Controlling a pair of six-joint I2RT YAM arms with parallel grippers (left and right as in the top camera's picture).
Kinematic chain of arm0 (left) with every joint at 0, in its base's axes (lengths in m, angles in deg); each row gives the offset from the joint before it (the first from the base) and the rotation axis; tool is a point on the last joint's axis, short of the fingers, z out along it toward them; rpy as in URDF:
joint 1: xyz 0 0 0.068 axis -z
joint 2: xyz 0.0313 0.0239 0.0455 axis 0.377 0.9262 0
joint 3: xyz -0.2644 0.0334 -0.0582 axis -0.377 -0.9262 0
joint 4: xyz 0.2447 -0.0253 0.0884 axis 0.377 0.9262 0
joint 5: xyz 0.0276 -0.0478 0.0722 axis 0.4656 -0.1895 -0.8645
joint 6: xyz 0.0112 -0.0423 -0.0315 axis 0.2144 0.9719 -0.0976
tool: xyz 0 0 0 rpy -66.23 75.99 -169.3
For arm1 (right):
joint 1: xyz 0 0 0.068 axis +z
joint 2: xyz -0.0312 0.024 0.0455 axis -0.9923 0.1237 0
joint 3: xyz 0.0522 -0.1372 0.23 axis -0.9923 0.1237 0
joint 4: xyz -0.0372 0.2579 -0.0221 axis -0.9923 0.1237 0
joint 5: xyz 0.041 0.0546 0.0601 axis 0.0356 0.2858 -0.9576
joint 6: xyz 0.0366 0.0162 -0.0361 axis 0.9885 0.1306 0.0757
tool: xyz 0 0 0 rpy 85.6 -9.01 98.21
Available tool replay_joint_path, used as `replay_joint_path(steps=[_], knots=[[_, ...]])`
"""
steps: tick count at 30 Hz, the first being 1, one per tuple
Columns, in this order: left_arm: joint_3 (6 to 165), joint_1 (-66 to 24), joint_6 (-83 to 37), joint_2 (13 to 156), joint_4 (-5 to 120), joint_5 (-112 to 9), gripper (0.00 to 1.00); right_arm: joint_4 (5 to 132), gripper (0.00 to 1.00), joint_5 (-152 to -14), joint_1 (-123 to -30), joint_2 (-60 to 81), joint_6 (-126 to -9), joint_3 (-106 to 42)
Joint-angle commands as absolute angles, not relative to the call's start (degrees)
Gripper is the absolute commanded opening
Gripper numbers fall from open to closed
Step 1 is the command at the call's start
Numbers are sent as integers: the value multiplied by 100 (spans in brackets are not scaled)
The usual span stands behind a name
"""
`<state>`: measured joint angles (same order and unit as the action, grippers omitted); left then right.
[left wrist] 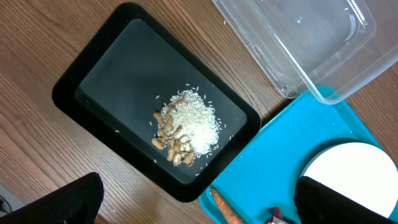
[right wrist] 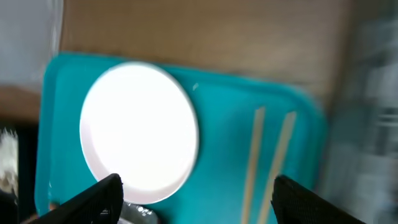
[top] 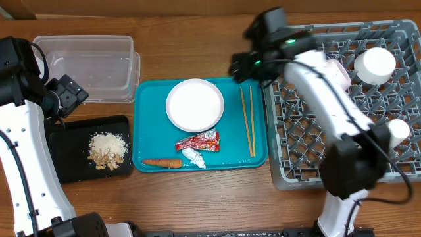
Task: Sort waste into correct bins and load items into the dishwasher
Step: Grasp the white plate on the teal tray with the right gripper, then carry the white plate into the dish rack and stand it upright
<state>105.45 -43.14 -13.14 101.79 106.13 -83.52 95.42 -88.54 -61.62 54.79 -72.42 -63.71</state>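
On the teal tray [top: 148, 92]: round plate [top: 195, 105] at the back; red wrapper [top: 198, 141], crumpled tissue [top: 193, 157] and carrot stick [top: 162, 162] in front; chopsticks [top: 247, 120] along the right side.
Black tray [top: 66, 158]: just left of the teal tray, holding beige food scraps [top: 106, 151].
Clear tub [top: 85, 66]: behind the black tray.
Dish rack [top: 309, 131]: far right, two white cups [top: 375, 64] in it.
Left gripper [top: 69, 92]: spread wide, holding nothing, between tub and black tray.
Right gripper [top: 242, 69]: spread wide, holding nothing, over the teal tray's far edge.
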Motion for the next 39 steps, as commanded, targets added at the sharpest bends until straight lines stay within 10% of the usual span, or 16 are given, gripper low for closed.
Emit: replay_joint_path(steps=[1, 11, 18, 28, 34, 39], knots=[[10620, -4314, -1405, 10155, 10594, -8321, 100, 9496, 77, -8836, -5784, 6010, -7266, -6312], [10620, -4314, -1408, 10155, 10594, -8323, 100, 9428, 61, -8377, -5334, 7144, -6796, -6310], [10620, -4314, -1408, 10155, 10594, -8321, 100, 9411, 4, -8381, -5368, 7216, -6774, -6351], [10620, -4314, -1408, 10155, 10548, -8323, 100, 10132, 4, -7039, -6256, 6412, -6765, -8421], [10620, -4305, -1405, 10155, 10541, -8321, 100, 11304, 4, -1936, -6424, 5774, -5771, -8705], [10620, -4308, -1405, 10155, 10522, -8321, 100, 12029, 4, -1186, -6437, 5826, -4457, -8159]])
